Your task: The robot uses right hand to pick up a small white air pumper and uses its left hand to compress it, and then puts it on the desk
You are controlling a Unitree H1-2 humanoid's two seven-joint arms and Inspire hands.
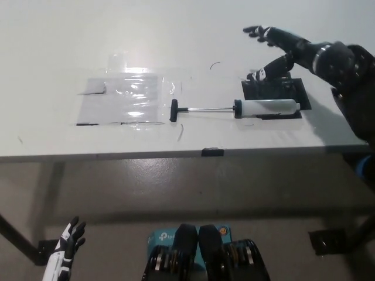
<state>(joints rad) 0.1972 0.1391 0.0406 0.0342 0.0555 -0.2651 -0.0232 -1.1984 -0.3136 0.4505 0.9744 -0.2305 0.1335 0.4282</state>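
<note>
My left hand [65, 250] hangs low at the far left, below the desk's edge, fingers apart and holding nothing. On the white desk [53, 47] lies a clear plastic sheet [122, 99], flat and glinting. Just to its right the pump [240, 108] rests on its side — black handle [173, 110] toward the sheet, thin rod drawn out, white barrel lying across the front of a black plate [274, 92] set in the desktop. My right hand [280, 50] hovers above and behind that barrel, fingers spread wide, clear of the pump — gripping nothing.
</note>
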